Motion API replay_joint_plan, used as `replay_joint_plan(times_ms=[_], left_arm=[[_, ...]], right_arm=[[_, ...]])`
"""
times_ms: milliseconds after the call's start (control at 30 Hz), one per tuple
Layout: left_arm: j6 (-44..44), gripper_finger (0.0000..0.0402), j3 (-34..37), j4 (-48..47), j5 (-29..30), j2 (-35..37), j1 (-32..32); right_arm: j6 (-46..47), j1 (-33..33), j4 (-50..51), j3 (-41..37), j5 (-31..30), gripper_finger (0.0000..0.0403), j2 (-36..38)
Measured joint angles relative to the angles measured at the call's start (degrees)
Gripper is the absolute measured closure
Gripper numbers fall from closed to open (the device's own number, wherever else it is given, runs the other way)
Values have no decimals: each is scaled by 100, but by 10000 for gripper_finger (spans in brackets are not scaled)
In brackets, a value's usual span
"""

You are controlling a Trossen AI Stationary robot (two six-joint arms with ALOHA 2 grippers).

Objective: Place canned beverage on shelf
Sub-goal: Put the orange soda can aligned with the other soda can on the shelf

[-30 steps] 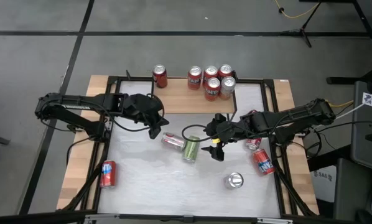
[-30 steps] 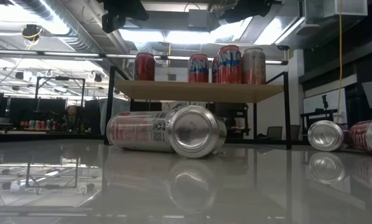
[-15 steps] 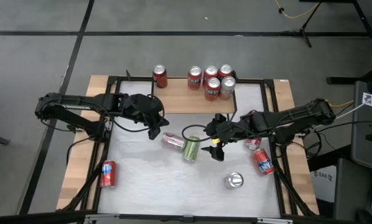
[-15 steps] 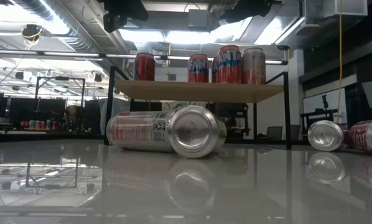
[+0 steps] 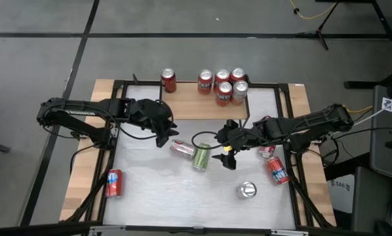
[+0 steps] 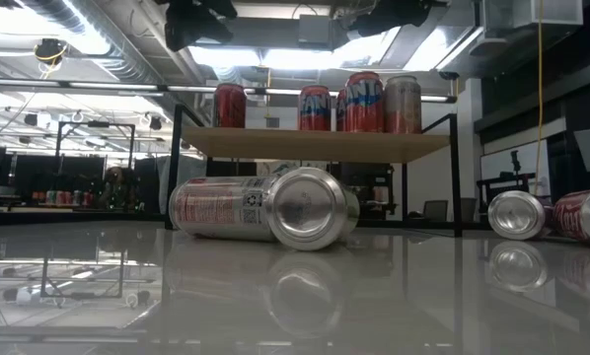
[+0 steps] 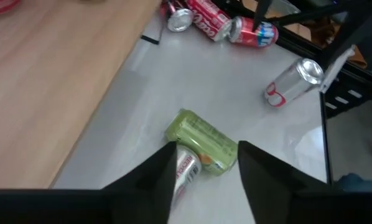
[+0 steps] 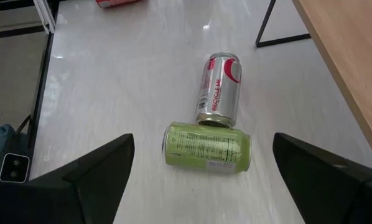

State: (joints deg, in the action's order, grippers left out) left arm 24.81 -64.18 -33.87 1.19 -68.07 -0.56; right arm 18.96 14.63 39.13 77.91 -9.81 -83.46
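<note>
We note the white table [image 5: 183,196] with its wooden side edges carrying everything in view. At its far edge stands the shelf [image 5: 196,108], a light-wood plank on thin black legs, and six cans stand upright on it: one red can [image 5: 168,80] alone toward the left, and a cluster of five [image 5: 223,84] toward the right.

The left arm reaches in from the left side, and the left gripper [image 5: 166,136] hangs just off the near-left corner of the shelf, above the table. In its wrist view we see the two dark fingers [image 7: 164,171] parted with a clear gap between them, holding nothing; the cans lie below and beyond the tips.

The right arm comes in from the right, and the right gripper [image 5: 224,156] sits near the table's middle. Its fingers [image 8: 105,165] are spread wide and empty, with the two central cans in view between them.

Those two cans lie on their sides near the table's middle, touching: a silver can [image 5: 181,148] with red lettering, and a green can [image 5: 201,156] across its end.

Farther out we record a red can [image 5: 113,183] lying at the left edge, a silver can [image 5: 247,190] toward the near right, and three red cans [image 5: 273,162] lying on the right side beside the right arm.
</note>
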Motion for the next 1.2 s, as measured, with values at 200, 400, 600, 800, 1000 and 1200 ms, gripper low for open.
replay_joint_plan(times_ms=[200,400,600,800,1000,1200], left_arm=[[-105,180,0,-4,-282,0,4],[-100,132,0,-135,-720,-3,0],[53,113,0,-189,-1226,-4,2],[462,110,0,-449,-1362,-4,28],[2173,110,-1,-1488,-2152,5,130],[4119,114,-2,-3319,-2108,9,964]], right_arm=[[0,0,0,0,-2,31,0],[0,0,-2,0,-1,31,0],[0,0,-2,0,0,31,0],[0,0,-1,0,0,31,0],[0,0,-2,0,0,31,0],[0,0,0,0,0,31,0]])
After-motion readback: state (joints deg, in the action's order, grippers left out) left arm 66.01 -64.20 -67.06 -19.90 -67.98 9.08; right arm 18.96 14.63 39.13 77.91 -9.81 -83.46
